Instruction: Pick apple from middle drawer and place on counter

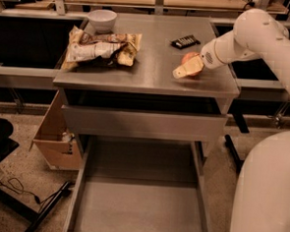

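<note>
Seeing the pincer (186, 70) out over the counter (152, 74), Ana, what has it got hold of?

Nothing, Ben. It is open at the apple, one pale finger (183, 71) lying across the fruit's front. The apple sits at the pincer's tip, right at the metal top. It rests on the surface.

So what worries you?

Mostly rolling. An apple is round and that top looks smooth and slightly shiny. The counter's edge on the arm's side lies near the pincer, and the front edge is not far off either. If the pincer knocks it, I'd guess the fruit rolls and wanders.

And then?

Over the front it could drop toward the middle drawer (139, 211), which stands pulled out, well below the pincer.

Anything else?

A finger dragging on the skin as the arm backs off could nudge it. The small black object (185, 41) lies just beyond the pincer, so a careless lift might clip it. The chip bag (100, 48) and white bowl (101, 20) lie well apart across the top, so they are no concern.
</note>
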Action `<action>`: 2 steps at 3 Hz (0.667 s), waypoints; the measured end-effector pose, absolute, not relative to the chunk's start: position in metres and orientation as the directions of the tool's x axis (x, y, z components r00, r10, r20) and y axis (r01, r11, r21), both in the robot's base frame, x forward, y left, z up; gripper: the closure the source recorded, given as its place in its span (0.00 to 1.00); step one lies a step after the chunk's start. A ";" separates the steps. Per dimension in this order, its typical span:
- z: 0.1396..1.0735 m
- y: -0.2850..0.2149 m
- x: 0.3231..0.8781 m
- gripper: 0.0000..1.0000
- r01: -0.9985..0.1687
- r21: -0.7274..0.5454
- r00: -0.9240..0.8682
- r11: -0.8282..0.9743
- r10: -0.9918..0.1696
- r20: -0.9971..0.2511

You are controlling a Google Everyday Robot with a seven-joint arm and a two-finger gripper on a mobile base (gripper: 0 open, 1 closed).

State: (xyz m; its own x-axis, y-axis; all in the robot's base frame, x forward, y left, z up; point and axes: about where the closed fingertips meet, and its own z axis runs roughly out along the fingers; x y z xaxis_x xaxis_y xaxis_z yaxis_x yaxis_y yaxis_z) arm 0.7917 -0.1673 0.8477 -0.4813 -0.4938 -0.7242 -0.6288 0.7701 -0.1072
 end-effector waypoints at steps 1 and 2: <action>0.857 -0.162 0.785 0.00 -0.651 -0.102 -0.451 0.752 -0.492 -0.745; 0.925 -0.167 0.737 0.00 -0.680 -0.151 -0.379 0.717 -0.520 -0.766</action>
State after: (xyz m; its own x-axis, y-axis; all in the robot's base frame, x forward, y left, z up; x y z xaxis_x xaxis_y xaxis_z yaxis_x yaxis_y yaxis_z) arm 0.7375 -0.1666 0.9247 -0.3787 -0.5197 -0.7658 -0.6802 0.7174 -0.1505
